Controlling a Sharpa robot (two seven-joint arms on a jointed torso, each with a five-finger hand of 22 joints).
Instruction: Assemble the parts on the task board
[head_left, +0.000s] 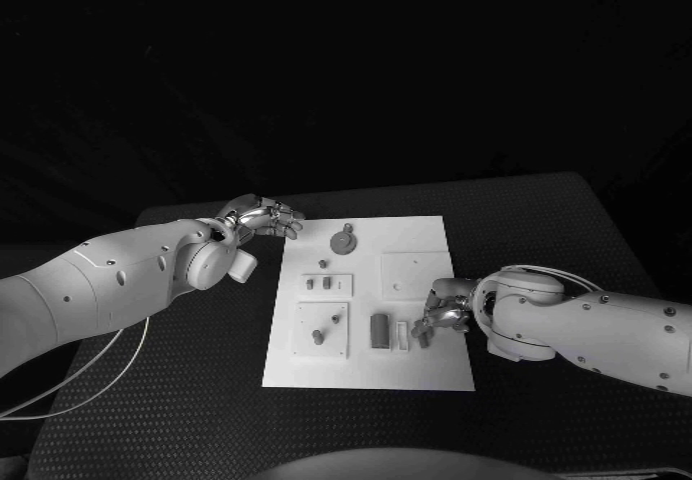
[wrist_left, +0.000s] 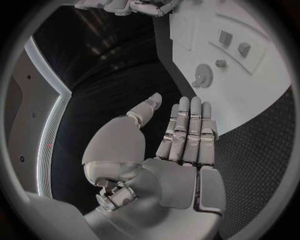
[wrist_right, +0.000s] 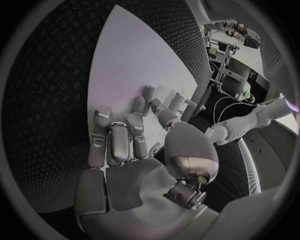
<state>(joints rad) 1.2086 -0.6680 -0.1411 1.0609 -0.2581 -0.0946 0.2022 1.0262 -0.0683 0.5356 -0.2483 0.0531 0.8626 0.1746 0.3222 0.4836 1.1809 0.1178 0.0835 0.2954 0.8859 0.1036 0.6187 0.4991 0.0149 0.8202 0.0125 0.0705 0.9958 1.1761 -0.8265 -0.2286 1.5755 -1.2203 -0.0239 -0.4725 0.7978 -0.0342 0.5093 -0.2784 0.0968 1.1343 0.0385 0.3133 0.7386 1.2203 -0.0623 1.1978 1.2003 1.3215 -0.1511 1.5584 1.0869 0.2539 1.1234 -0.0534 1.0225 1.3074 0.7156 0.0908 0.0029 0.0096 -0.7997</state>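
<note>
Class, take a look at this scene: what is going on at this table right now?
A two-armed robot is working at a white task board on a black table. Its right hand is down over the board's right side, next to a small upright part; whether it grips anything cannot be told. Its left hand hovers open off the board's far left corner, holding nothing. A round part lies near that corner.

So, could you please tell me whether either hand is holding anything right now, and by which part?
The left hand holds nothing, its fingers straight and apart. Whether the right hand grips a part on the task board cannot be told.
</note>
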